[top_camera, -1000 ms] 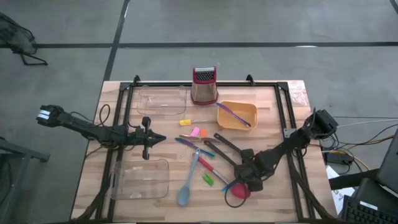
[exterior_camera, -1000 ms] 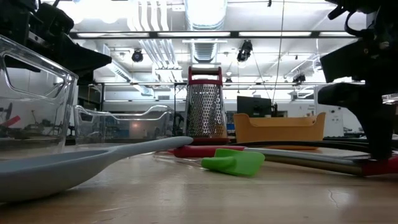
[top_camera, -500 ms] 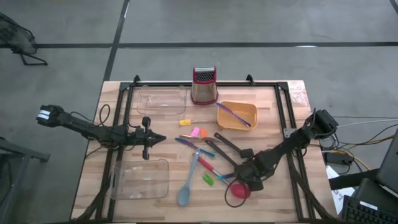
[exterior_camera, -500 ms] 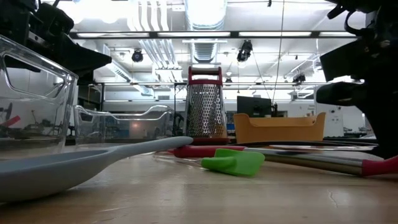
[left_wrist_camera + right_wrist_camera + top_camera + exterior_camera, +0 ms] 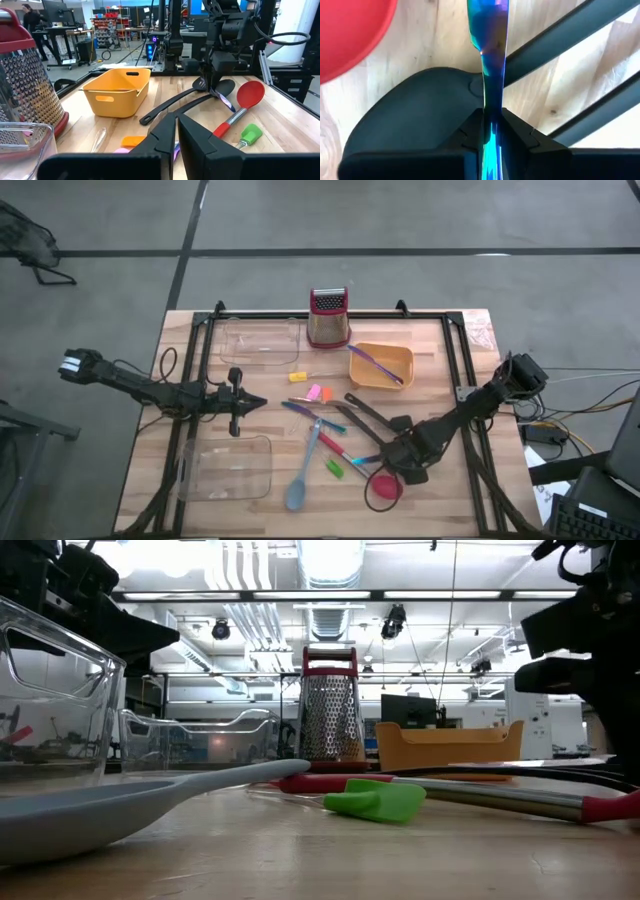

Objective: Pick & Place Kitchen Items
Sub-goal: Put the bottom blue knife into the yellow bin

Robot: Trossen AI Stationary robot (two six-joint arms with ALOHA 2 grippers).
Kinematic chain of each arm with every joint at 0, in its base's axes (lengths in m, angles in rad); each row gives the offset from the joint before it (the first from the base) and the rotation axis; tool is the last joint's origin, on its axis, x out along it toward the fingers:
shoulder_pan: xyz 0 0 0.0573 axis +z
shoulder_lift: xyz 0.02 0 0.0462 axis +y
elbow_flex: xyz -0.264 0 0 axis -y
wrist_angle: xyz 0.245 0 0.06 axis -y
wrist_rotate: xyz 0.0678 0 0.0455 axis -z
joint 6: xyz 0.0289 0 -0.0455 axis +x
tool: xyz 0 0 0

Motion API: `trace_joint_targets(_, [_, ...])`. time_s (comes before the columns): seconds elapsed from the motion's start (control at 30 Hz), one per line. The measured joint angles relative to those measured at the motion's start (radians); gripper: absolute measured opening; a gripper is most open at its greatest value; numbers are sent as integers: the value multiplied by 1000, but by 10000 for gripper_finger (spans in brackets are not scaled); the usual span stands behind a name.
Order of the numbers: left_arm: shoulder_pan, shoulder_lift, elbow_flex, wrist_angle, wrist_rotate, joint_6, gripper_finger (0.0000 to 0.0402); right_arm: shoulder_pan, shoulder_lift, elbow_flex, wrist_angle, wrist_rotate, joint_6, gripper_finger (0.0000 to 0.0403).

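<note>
My right jaws have closed on the thin blue stick and begun lifting it; the left arm has not moved.

My right gripper (image 5: 392,457) pinches the iridescent blue stick (image 5: 488,35) just above the black spoons (image 5: 365,417), beside the red-headed spoon (image 5: 243,101) on the wooden worktop (image 5: 250,495). The stick is slim, glossy and slippery, so I should rise straight and slowly, keeping it level and clear of the matte spoon handles. My left gripper (image 5: 176,131) hangs with jaws pressed together, over the left part of the worktop, well apart from the stick.
</note>
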Motion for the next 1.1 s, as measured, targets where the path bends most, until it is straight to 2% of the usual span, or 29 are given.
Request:
trace_joint_targets(0.17, [0, 0, 0, 0, 0, 0, 30, -2, -7, 35, -44, 31, 5, 43])
trace_joint_targets(0.37, [0, 0, 0, 0, 0, 0, 29, -22, -41, 87, -103, 125, 19, 44])
trace_joint_targets(0.57, [0, 0, 0, 0, 0, 0, 24, -74, -104, 137, -179, 296, 55, 41])
trace_joint_targets(0.73, [0, 0, 0, -1, 0, 0, 23, -173, -163, 150, -173, 408, 130, 52])
trace_joint_targets(0.87, [0, 0, 0, -2, 0, 0, 23, -278, -195, 142, -153, 470, 155, 43])
trace_joint_targets(1.1, [0, 0, 0, -2, 0, 0, 23, -483, -204, 124, -99, 476, 164, 50])
